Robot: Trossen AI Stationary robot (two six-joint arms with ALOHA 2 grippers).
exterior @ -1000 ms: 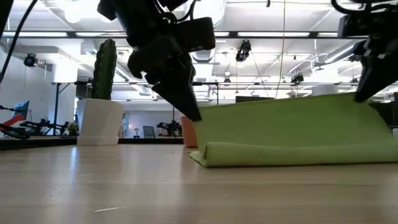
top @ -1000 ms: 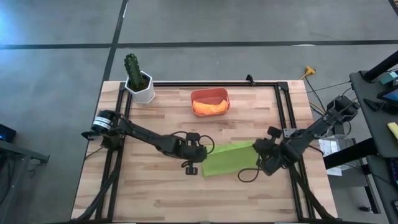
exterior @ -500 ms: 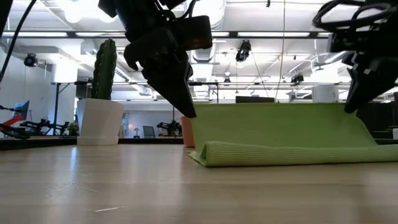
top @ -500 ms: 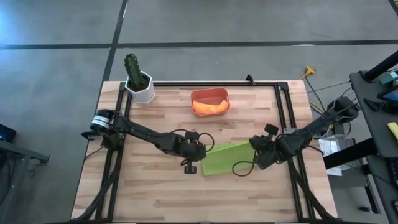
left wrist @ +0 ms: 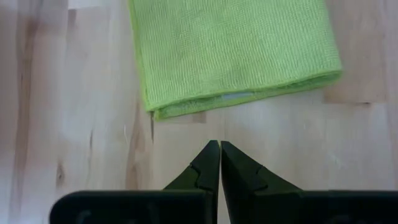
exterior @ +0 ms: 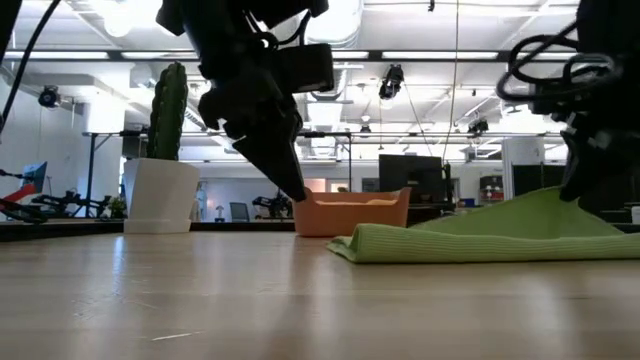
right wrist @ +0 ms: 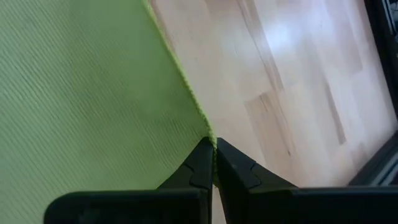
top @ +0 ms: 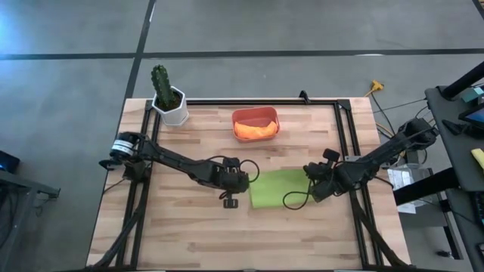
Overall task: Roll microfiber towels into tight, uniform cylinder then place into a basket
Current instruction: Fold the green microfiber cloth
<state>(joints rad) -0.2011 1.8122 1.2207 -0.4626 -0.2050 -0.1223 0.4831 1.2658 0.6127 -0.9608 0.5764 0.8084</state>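
Your left gripper (left wrist: pixel 219 147) has its fingers pressed together with nothing between them; it hangs over bare wood just beside the near edge of the lime green towel (top: pixel 278 188), not touching it. Your right gripper (right wrist: pixel 213 146) is also closed, its tips pinching the towel's edge at its right side, lifting that side slightly off the table (top: pixel 181 234). The towel lies folded, not rolled, between the two grippers. The orange towel (top: pixel 255 130) sits inside the red basket (top: pixel 255 113) at the far side, well apart from both arms.
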